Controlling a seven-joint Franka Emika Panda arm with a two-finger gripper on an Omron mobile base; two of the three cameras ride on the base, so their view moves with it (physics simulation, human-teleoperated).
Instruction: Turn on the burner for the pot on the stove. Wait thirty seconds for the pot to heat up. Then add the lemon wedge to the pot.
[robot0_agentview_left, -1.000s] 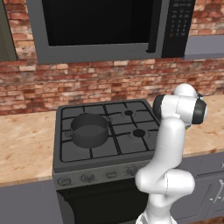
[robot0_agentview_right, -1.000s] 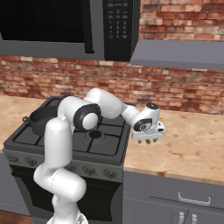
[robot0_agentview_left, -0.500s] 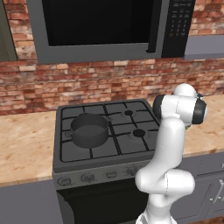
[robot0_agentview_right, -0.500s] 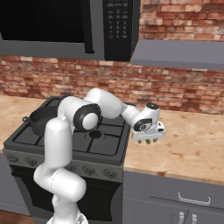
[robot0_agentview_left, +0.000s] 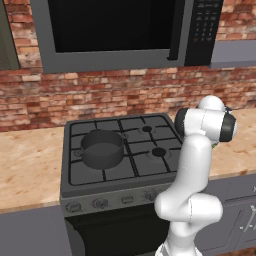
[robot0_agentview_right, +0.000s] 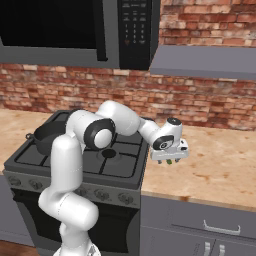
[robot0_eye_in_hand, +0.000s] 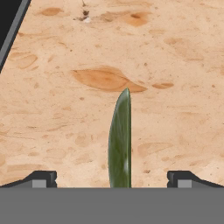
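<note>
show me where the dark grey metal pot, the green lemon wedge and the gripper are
Squat dark grey metal pot (robot0_agentview_left: 102, 148): left base view, front wall.
Thin green lemon wedge (robot0_eye_in_hand: 120, 142): hand view, mid-face.
Two-finger gripper (robot0_agentview_right: 169, 159): right base view, between fingertips.

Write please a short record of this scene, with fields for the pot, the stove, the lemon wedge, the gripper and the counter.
pot: dark grey pot, on the stove's front left burner
stove: four-burner stove with knobs along its front
lemon wedge: green lemon wedge, between the fingertips, seen edge-on
gripper: gripper over the counter right of the stove, fingertips spread wide apart
counter: tan speckled counter beneath the gripper
</note>
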